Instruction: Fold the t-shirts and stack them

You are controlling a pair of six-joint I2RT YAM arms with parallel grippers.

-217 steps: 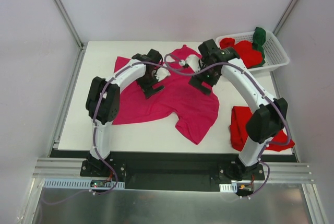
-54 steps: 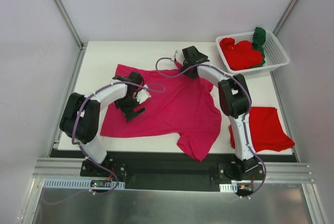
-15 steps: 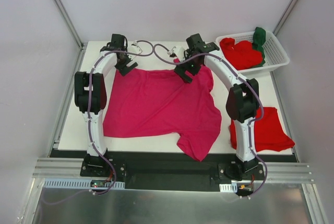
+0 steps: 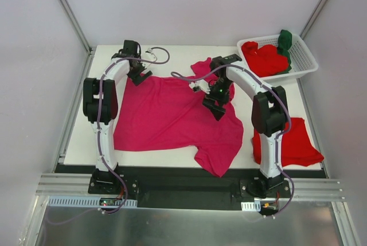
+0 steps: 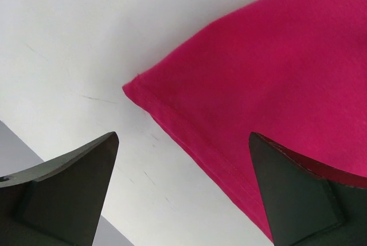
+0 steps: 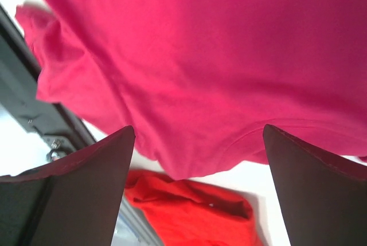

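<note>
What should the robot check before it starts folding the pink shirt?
1. Left claw open and empty: ok.
2. Pink shirt corner lined up with the left claw: ok, the left wrist view shows it between the open fingers.
3. Right claw open and empty: ok, it hangs above the shirt.
4. Pink shirt lying flat: not ok, it is bunched at the far edge and one sleeve pokes over the front edge of the table.
5. Red shirt on the right neatly folded for stacking: cannot tell.

Lab cell: white walls (image 4: 28, 85), aluminium rail (image 4: 57, 186)
</note>
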